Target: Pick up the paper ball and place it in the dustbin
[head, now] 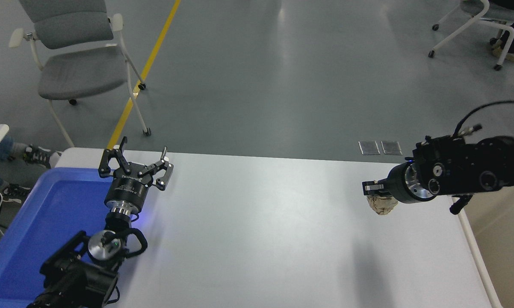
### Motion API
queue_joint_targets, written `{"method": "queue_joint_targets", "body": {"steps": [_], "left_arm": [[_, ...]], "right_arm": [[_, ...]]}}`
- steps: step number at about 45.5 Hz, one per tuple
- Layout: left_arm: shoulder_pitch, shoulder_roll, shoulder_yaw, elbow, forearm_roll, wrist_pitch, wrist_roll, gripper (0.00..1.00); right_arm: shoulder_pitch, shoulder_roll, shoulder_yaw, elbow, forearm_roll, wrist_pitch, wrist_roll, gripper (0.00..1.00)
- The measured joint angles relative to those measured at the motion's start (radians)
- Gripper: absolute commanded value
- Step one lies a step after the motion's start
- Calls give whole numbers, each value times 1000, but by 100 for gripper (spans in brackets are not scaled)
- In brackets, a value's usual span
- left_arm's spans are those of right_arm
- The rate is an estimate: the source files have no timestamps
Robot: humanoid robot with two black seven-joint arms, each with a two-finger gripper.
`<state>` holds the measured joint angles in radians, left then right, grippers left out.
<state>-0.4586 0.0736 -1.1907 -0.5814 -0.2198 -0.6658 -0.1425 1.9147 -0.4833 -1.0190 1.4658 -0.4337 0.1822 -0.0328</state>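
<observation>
My right gripper (374, 190) comes in from the right edge and is shut on the beige crumpled paper ball (382, 204), holding it lifted above the white table (257, 231); its shadow falls on the table below. The cream dustbin (503, 239) shows as a strip past the table's right edge, partly behind the right arm. My left gripper (134, 167) is parked at the lower left, open and empty, at the far edge of the blue tray (39, 222).
A grey chair (73, 64) stands on the floor beyond the table's far left. Another chair (475, 21) is at the top right, with a person's foot (511, 53) beside it. A yellow floor line (146, 68) runs behind the table.
</observation>
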Motion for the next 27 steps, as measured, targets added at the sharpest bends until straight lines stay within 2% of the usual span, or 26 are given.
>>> {"method": "queue_joint_targets", "body": {"steps": [13,27], "left_arm": [[0,0,0,0,0,0,0,99],[0,0,0,0,0,0,0,99]], "right_arm": [[316,-90,-98,59,10,221,-3,0],[434,-156,-193,21,99,275,-3,0]]}}
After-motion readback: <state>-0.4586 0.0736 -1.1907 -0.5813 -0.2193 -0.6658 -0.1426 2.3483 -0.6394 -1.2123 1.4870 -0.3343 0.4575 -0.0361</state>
